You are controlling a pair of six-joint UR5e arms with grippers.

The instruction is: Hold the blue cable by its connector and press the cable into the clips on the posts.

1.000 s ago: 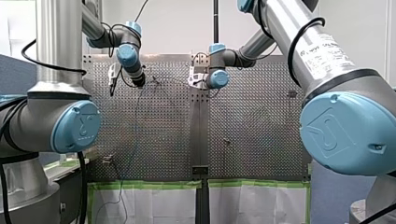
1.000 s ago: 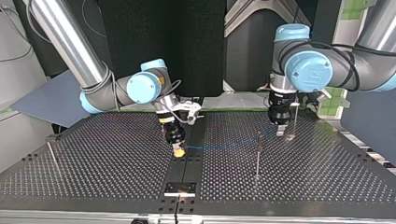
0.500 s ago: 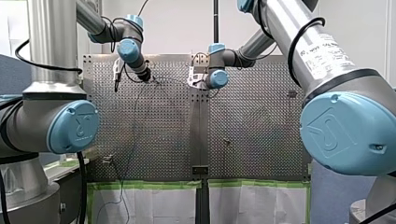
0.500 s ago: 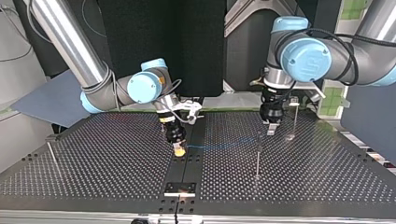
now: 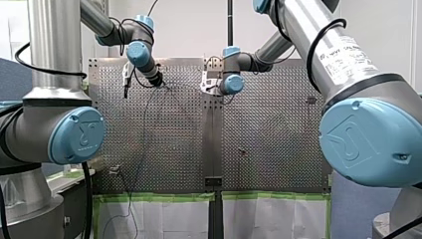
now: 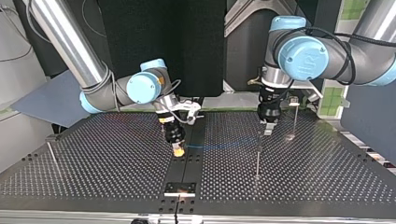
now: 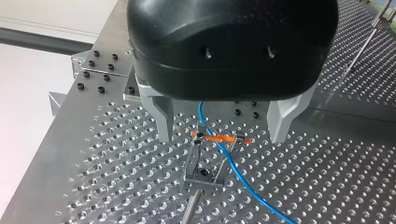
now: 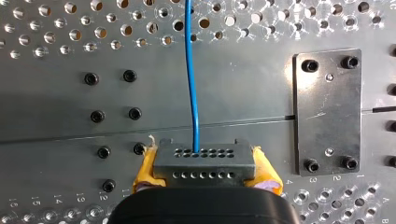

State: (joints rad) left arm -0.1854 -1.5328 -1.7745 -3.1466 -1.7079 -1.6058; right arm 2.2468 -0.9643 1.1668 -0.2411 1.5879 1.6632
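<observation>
Blue cable [image 8: 190, 70] is leaving the grey connector [image 8: 205, 163] in the right wrist view and running straight ahead over the perforated table [image 8: 56, 88]; my right gripper [image 8: 204, 154] is clamping that connector between its yellow pads [image 8: 145, 169], just above the table's centre seam. In the left wrist view my left gripper [image 7: 223, 128] is hanging with its metal fingers [image 7: 162, 116] spread wide and grasping nothing, straddling the clip [image 7: 215, 138] on a post [image 7: 192, 205]; the cable is crossing the clip's orange lips, though I cannot tell whether it is seated. In the top view the cable is stretching from the table's middle to that post, which is standing between the seam and the table's edge at the view's right; a second post [image 6: 294, 119] is standing nearer that edge. In the front view both grippers are working near the table's upper edge. Pressing at the first clip is, I judge, the step in hand; the next move is calling for the left fingers to push the cable down into the clip while the right gripper is holding it taut.
</observation>
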